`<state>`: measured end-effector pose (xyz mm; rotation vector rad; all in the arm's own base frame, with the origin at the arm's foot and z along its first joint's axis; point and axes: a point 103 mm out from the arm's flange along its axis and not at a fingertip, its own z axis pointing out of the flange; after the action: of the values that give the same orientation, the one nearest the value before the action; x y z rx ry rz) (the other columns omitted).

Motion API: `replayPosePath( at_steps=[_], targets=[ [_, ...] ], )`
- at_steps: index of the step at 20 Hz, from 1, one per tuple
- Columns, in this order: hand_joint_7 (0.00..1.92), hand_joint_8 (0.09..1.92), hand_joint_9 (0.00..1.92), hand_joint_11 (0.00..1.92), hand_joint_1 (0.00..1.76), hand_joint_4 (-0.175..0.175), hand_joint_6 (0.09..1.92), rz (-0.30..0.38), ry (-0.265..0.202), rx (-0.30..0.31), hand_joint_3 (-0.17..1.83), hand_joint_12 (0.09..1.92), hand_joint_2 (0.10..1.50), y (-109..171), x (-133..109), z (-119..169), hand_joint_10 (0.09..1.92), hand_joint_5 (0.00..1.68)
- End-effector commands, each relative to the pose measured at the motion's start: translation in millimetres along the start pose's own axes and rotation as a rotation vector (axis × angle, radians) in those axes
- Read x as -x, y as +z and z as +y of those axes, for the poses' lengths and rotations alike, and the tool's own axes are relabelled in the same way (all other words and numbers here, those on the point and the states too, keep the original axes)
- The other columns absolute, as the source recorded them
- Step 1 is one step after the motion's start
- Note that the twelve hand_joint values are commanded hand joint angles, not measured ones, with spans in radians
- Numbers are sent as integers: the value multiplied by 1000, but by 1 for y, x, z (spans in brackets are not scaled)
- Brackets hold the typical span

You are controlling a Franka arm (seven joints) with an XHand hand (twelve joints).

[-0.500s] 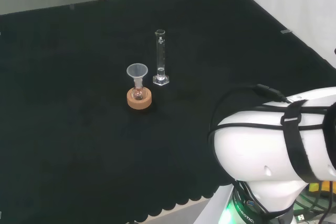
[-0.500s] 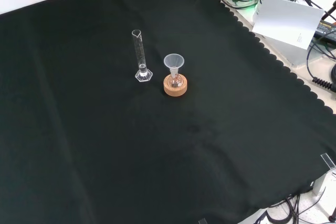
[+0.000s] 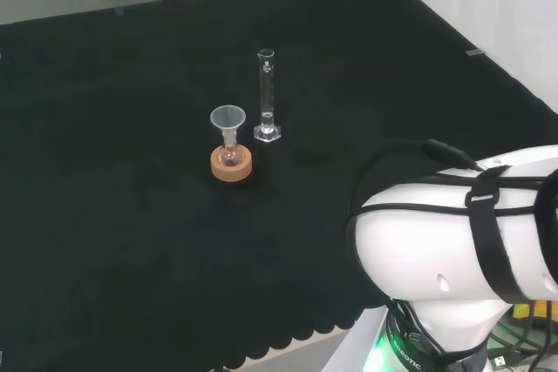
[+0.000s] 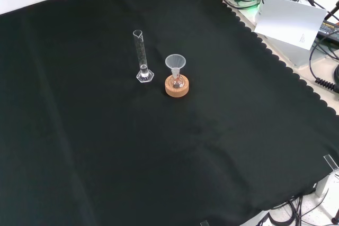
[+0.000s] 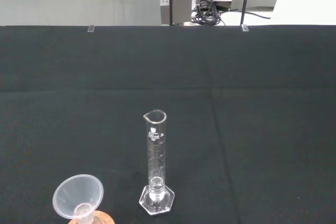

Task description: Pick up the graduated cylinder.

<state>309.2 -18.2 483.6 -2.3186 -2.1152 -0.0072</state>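
A clear graduated cylinder (image 3: 266,93) stands upright on its hexagonal foot near the middle of the black cloth; it is also in the front view (image 4: 141,57) and the wrist view (image 5: 155,162). Nothing touches it. Just left of it in the head view, a small round flask (image 3: 230,156) sits in a cork ring stand (image 3: 232,165) with a clear funnel (image 3: 227,118) in its neck. In the front view the funnel (image 4: 175,63) and cork ring (image 4: 177,86) stand to the cylinder's right.
The arm's big white link (image 3: 462,250) rises at the lower right of the head view. The cloth's scalloped edge (image 4: 275,59) runs down the right of the front view, with cables and a white box (image 4: 290,22) beyond it.
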Motion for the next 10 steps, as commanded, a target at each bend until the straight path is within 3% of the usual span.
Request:
replayPosePath(
  at_steps=[1,10],
  targets=[
    [0,369,78,22,0,-19,87,2,11,-6,398,1404,1189,5,11,7,679,186],
    [0,382,83,24,0,-20,87,15,49,-22,380,1404,1198,38,25,29,681,196]
  ],
)
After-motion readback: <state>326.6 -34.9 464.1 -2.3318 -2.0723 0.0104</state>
